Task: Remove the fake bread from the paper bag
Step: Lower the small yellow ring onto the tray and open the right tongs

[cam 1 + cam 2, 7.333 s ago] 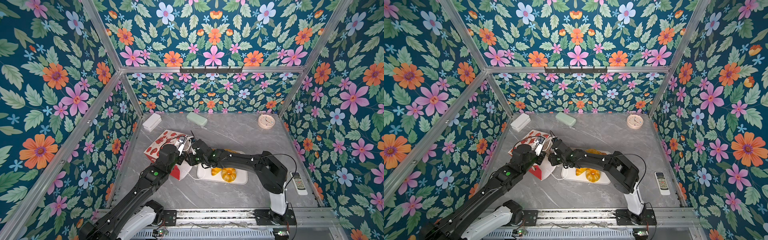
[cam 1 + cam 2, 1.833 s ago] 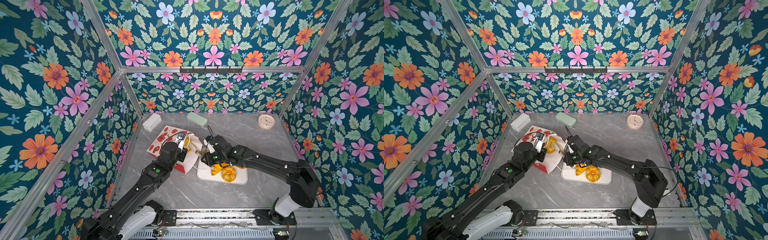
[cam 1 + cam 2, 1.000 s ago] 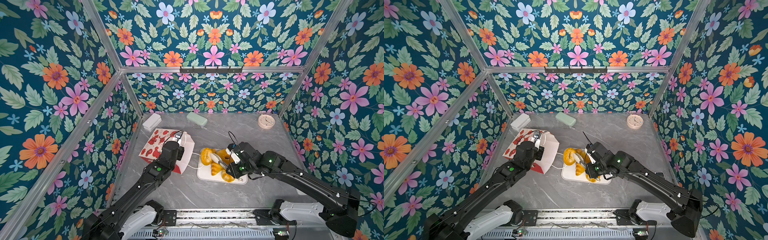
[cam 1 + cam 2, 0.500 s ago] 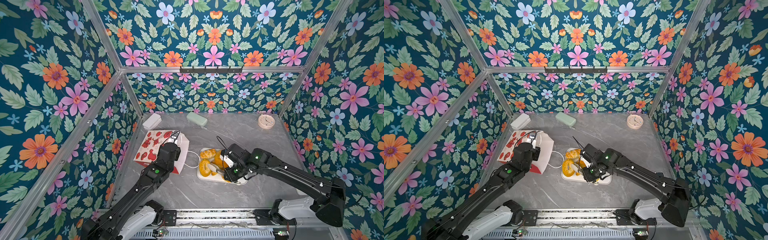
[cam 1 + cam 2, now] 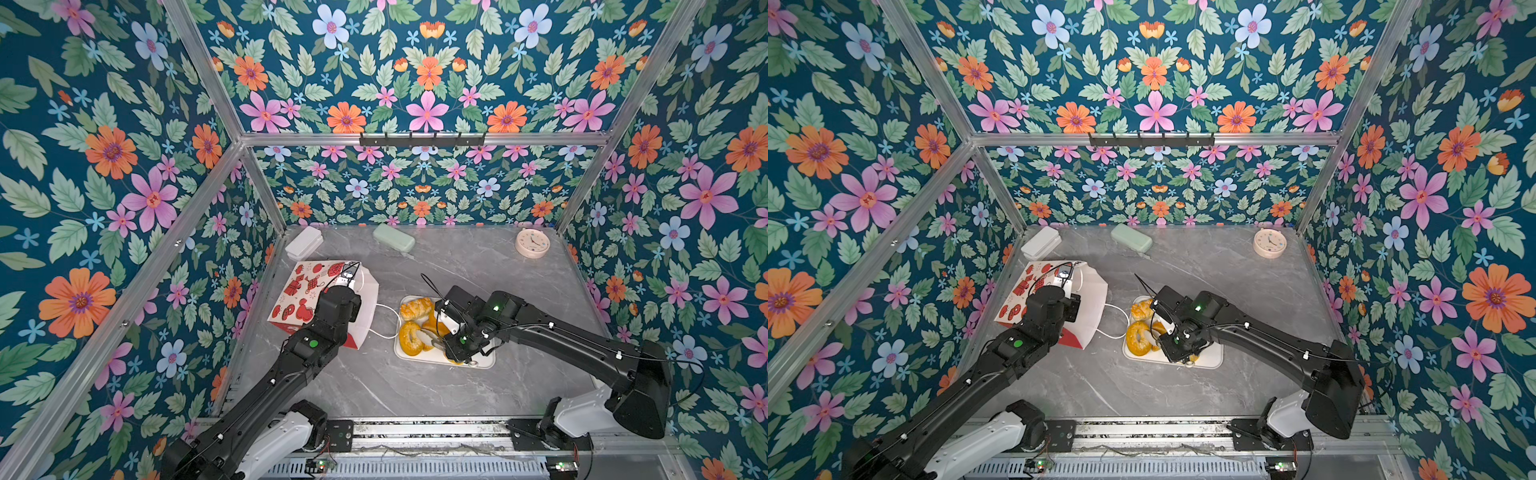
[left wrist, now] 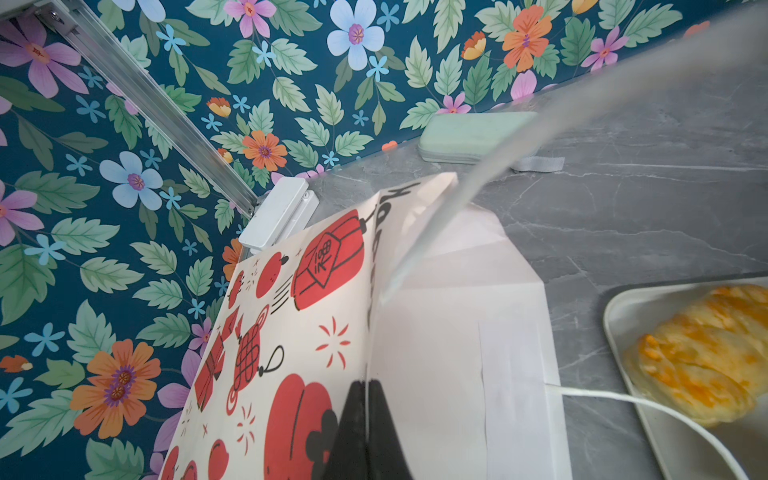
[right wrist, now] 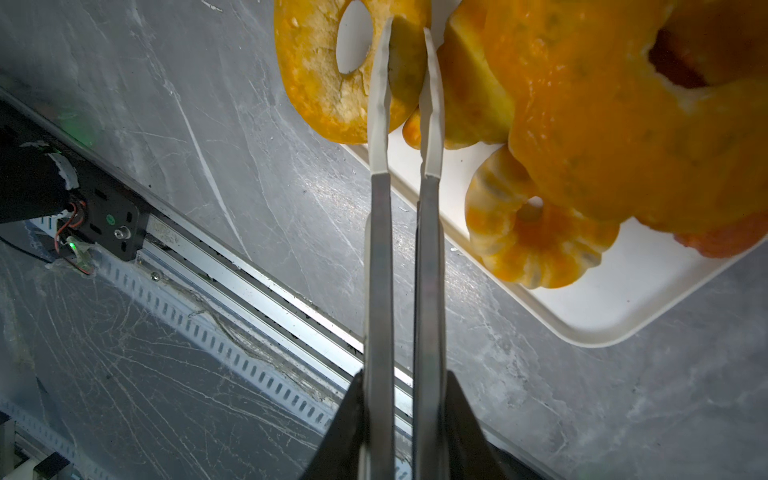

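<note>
On the white tray (image 5: 487,362) we have several fake bread (image 5: 412,309) pieces out; right gripper (image 7: 407,48) holds tongs at a ring bun (image 7: 313,89), left gripper (image 5: 348,279) clamps the paper bag (image 5: 300,296) rim; bag's inside hidden.

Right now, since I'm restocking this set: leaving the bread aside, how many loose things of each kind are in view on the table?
paper bag: 1
white tray: 1
white box: 1
green case: 1
clock: 1
Total: 5
</note>
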Available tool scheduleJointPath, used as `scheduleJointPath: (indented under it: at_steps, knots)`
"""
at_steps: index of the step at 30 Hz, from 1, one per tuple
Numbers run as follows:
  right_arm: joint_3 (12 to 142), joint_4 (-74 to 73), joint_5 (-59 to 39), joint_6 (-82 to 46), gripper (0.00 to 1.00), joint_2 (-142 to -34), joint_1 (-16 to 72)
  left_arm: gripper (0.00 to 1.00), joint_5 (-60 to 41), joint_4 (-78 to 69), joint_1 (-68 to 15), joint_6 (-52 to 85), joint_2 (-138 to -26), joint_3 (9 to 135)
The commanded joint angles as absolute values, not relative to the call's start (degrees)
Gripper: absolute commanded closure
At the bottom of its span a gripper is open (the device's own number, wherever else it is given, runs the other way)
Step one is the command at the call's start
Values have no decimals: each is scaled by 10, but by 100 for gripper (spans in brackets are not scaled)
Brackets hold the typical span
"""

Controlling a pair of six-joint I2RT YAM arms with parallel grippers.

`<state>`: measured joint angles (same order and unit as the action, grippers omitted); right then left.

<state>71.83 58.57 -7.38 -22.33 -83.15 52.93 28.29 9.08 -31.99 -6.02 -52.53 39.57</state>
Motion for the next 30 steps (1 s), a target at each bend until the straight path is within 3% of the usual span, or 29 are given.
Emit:
scheduleJointPath:
  at_steps: [1,17,30]
  knots:
    - [720,588,-68,-221,81,-838,529,100,280,90,-320,-53,-521,396]
    - [716,572,-52,-235,70,-831,530,100,360,41,-317,-49,-473,385]
    - [714,550,-34,-260,60,-790,529,100,221,62,-317,-64,-484,387]
